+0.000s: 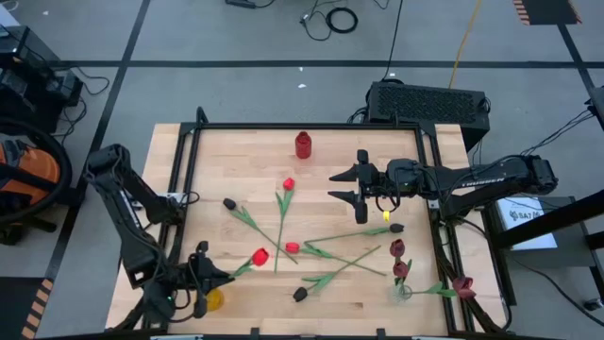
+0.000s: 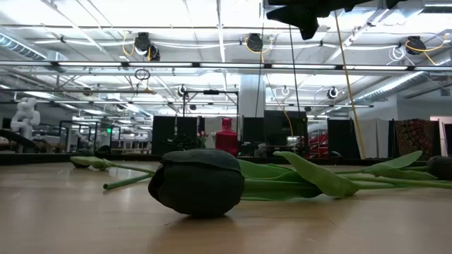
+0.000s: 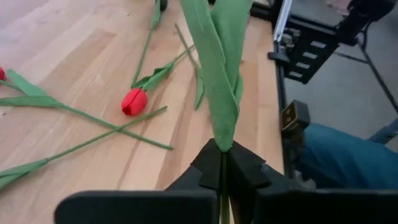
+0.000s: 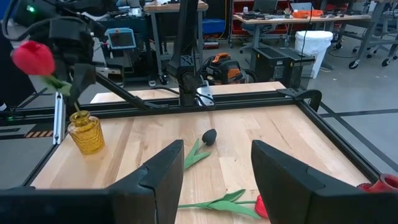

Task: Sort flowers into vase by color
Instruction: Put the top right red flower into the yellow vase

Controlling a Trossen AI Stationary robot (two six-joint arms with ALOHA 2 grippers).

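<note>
My left gripper (image 1: 204,274) is at the table's near left corner, shut on a red flower (image 4: 34,57) whose head (image 1: 260,256) is held above the wood. A yellow vase (image 4: 86,134) stands right below it (image 1: 213,300). My right gripper (image 1: 359,185) hovers open above the middle right, with nothing between its fingers (image 4: 214,168). Red flowers (image 1: 288,184) (image 1: 293,247) and black ones (image 1: 229,203) (image 1: 300,295) (image 1: 396,228) lie flat on the table. The nearest black head (image 2: 198,182) lies near the middle of the low view. My left gripper pinches the red flower's thin stem (image 3: 222,155) between its two fingers, just below where the long green leaves (image 3: 217,74) start. The fingers slant down from the table's near left. The flower is clear of the table and tilted. Its lower stem (image 4: 73,102) reaches to the yellow vase's mouth.
A red vase (image 1: 303,144) stands at the far middle. A clear vase (image 1: 403,291) at the near right holds maroon flowers (image 1: 397,249), and another maroon flower (image 1: 462,284) lies by the right rail. Black frame rails (image 1: 311,127) edge the table.
</note>
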